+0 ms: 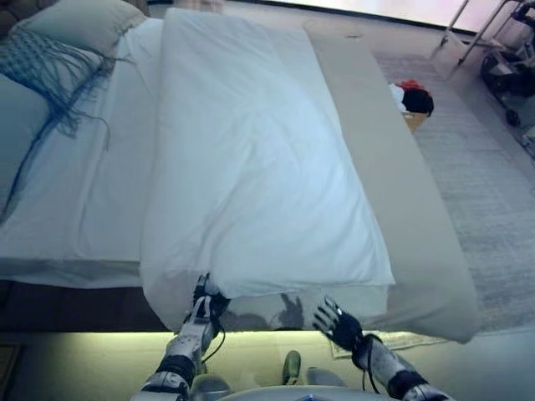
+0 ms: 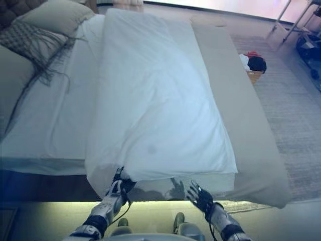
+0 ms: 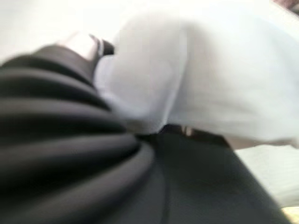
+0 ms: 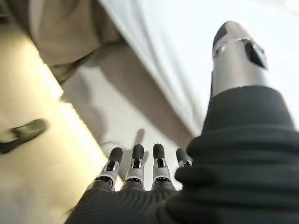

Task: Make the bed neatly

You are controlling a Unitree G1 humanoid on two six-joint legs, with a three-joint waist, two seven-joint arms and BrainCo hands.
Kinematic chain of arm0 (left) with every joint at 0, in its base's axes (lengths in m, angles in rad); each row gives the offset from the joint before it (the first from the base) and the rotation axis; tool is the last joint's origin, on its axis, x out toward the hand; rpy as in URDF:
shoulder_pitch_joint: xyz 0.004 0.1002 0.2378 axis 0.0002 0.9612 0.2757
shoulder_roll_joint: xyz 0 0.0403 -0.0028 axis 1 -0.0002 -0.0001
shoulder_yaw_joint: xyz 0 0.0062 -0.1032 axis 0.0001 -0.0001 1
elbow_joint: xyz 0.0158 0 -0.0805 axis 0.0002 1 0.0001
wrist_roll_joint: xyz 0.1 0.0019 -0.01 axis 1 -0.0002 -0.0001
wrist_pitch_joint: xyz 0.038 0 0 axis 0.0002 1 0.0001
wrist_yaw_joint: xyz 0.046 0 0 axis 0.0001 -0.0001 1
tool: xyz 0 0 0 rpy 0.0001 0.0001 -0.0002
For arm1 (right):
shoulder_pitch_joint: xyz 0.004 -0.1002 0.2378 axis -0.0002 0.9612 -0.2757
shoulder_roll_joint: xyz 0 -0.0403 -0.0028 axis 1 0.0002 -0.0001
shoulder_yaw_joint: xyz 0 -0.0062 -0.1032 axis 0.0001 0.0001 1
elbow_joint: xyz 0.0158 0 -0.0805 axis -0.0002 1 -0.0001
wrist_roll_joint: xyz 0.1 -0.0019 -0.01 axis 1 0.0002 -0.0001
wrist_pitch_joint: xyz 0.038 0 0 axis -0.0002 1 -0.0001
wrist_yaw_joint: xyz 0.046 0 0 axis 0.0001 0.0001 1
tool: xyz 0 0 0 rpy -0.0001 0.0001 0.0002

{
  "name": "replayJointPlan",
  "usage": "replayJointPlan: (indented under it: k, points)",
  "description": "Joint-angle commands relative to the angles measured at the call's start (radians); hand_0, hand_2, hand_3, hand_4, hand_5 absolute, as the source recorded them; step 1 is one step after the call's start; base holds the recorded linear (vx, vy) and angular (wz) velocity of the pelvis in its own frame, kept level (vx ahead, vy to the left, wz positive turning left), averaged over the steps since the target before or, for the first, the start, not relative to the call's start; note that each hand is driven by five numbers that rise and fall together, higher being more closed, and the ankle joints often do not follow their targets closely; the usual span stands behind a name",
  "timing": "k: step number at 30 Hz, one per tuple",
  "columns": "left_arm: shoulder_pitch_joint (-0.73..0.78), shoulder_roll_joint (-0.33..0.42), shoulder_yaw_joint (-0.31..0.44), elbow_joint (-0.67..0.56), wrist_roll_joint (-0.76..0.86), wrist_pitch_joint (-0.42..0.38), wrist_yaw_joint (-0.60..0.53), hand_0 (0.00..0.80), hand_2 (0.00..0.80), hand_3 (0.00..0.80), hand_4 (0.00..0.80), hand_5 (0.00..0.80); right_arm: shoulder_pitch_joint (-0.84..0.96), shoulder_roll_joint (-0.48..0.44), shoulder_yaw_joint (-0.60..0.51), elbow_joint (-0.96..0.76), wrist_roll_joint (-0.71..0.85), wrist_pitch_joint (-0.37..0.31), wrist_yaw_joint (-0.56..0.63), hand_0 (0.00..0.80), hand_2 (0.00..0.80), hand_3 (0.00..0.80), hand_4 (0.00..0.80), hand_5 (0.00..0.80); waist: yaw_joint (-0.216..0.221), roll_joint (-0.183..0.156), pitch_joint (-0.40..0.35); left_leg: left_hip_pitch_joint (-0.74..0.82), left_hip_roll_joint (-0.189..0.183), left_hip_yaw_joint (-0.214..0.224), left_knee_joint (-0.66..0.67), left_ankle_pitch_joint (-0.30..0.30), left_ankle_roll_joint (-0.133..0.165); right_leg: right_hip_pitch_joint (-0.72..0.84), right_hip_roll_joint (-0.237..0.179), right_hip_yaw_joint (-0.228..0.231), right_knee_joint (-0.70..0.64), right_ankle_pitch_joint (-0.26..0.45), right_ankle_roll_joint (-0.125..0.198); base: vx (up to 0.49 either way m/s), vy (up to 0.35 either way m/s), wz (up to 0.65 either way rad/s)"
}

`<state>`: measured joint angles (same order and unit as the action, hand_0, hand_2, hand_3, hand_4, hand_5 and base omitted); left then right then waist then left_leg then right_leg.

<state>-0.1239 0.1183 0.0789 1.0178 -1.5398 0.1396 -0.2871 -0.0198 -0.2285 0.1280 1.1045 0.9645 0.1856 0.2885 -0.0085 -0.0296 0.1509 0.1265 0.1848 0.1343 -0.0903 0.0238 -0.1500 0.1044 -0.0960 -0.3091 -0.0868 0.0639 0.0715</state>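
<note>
The right hand is seen at the lower right of centre in the head views, its silver, dark-tipped fingers straight and spread apart, with nothing held between them and the thumb. It is held just below the near hanging edge of the bedding, apart from it.

The left hand is seen at the lower left of centre, raised into the near lower corner of the white folded duvet. Its fingers are hidden in the cloth, clamped on it; in the left wrist view only the dark ribbed cover and bunched white fabric are shown.

The duvet is laid as a long band down the middle of the frame, from the top edge to the near edge of the bed, where it hangs over slightly. To its left the white flat sheet is exposed. At the upper left a beige pillow and a blue-grey fringed throw are seen. Along the duvet's right side a long beige blanket is laid over the bed, with a grey woven rug on the floor beyond it. Beyond the blanket, at the upper right, a basket of red, white and black clothes is placed.
</note>
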Motion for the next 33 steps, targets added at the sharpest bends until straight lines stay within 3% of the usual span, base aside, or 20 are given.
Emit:
replayJointPlan:
  k: [1,8,10,13,17,21,24,25,28,29,31,33]
  points:
    - [-0.013,0.11,0.111,0.077,0.084,-0.03,-0.101,0.8,0.8,0.8,0.8,0.8,-0.042,-0.062,-0.073,0.071,-0.051,0.004,0.052,0.0,0.0,0.0,0.0,0.0,0.066,-0.001,-0.01,-0.019,0.037,-0.019,0.003,0.011,-0.015,0.049,-0.143,-0.008,0.067,-0.07,0.119,0.008,0.133,0.1]
    - [0.081,0.313,0.288,0.177,0.171,-0.028,-0.131,0.8,0.8,0.8,0.8,0.8,-0.067,-0.11,-0.116,0.12,-0.048,-0.005,0.051,0.0,0.0,0.0,0.0,0.0,0.1,0.054,-0.04,-0.019,-0.002,-0.041,0.003,0.005,-0.002,0.079,-0.167,-0.026,0.053,-0.075,0.125,-0.016,0.169,0.03]
    - [0.114,0.413,0.375,0.222,0.198,0.039,-0.16,0.8,0.8,0.8,0.8,0.8,-0.072,-0.13,-0.125,0.136,-0.037,-0.012,0.045,0.0,0.0,0.0,0.0,0.0,0.115,0.07,-0.049,-0.025,-0.018,-0.047,0.003,0.005,0.005,0.086,-0.176,-0.038,0.046,-0.07,0.129,-0.039,0.229,0.13]
    - [0.152,0.503,0.467,0.272,0.221,0.087,-0.187,0.8,0.8,0.8,0.8,0.8,-0.082,-0.152,-0.141,0.158,-0.023,-0.02,0.036,0.0,0.0,0.0,0.0,0.0,0.137,0.086,-0.057,-0.037,-0.046,-0.049,0.003,0.001,0.015,0.099,-0.196,-0.065,0.023,-0.052,0.14,-0.053,0.255,0.12]
    - [0.184,0.578,0.544,0.315,0.28,0.136,-0.202,0.8,0.8,0.8,0.8,0.8,-0.092,-0.18,-0.169,0.173,0.025,-0.03,0.017,0.0,0.0,0.0,0.0,0.0,0.167,0.096,-0.062,-0.053,-0.1,-0.056,0.003,-0.014,0.033,0.103,-0.24,-0.112,0.009,0.0,0.151,-0.077,0.296,0.05]
    - [0.196,0.615,0.592,0.323,0.251,0.169,-0.146,0.8,0.8,0.8,0.8,0.8,-0.112,-0.201,-0.197,0.177,0.031,-0.036,-0.005,0.0,0.0,0.0,0.0,0.0,0.178,0.1,-0.054,-0.059,-0.164,-0.041,0.003,-0.033,0.062,0.061,-0.312,-0.15,0.017,0.109,0.174,-0.125,0.292,0.09]
    - [0.191,0.618,0.606,0.306,0.237,0.17,-0.113,0.8,0.8,0.8,0.8,0.8,-0.131,-0.201,-0.214,0.181,0.03,-0.039,-0.001,0.0,0.0,0.0,0.0,0.0,0.181,0.103,-0.046,-0.054,-0.182,-0.037,0.003,-0.043,0.084,0.02,-0.311,-0.123,0.143,0.082,0.169,-0.133,0.195,0.01]
    - [0.169,0.618,0.584,0.285,0.215,0.157,-0.094,0.8,0.8,0.8,0.8,0.8,-0.136,-0.196,-0.206,0.178,0.057,-0.049,0.009,0.0,0.0,0.0,0.0,0.0,0.175,0.108,-0.047,-0.063,-0.192,-0.054,0.003,-0.028,0.11,0.004,-0.251,-0.077,0.287,0.025,0.145,-0.182,0.155,0.07]
    - [0.121,0.6,0.518,0.249,0.148,0.099,-0.06,0.8,0.8,0.8,0.8,0.8,-0.136,-0.192,-0.181,0.168,0.086,-0.072,0.047,0.0,0.0,0.0,0.0,0.0,0.154,0.091,-0.042,-0.089,-0.232,-0.083,0.003,-0.001,0.133,-0.041,-0.087,0.022,0.436,-0.069,0.115,-0.179,0.056,0.34]
    - [0.104,0.592,0.5,0.227,0.128,0.076,-0.038,0.8,0.8,0.8,0.8,0.8,-0.141,-0.2,-0.181,0.164,0.088,-0.068,0.061,0.0,0.0,0.0,0.0,0.0,0.143,0.075,-0.041,-0.101,-0.255,-0.095,0.003,0.006,0.137,-0.045,-0.019,0.06,0.447,-0.084,0.11,-0.19,-0.027,0.58]
    - [0.076,0.581,0.465,0.19,0.092,0.053,0.006,0.8,0.8,0.8,0.8,0.8,-0.16,-0.219,-0.181,0.164,0.09,-0.059,0.076,0.0,0.0,0.0,0.0,0.0,0.132,0.061,-0.042,-0.134,-0.287,-0.127,0.005,0.023,0.136,-0.035,0.071,0.131,0.398,-0.109,0.081,-0.195,-0.049,0.6]
    - [0.048,0.569,0.429,0.171,0.064,0.035,0.051,0.8,0.8,0.8,0.8,0.8,-0.186,-0.226,-0.174,0.179,0.102,-0.068,0.085,0.0,0.0,0.0,0.0,0.0,0.131,0.057,-0.042,-0.152,-0.312,-0.152,0.013,0.028,0.131,-0.018,0.098,0.167,0.327,-0.134,0.06,-0.173,-0.057,0.44]
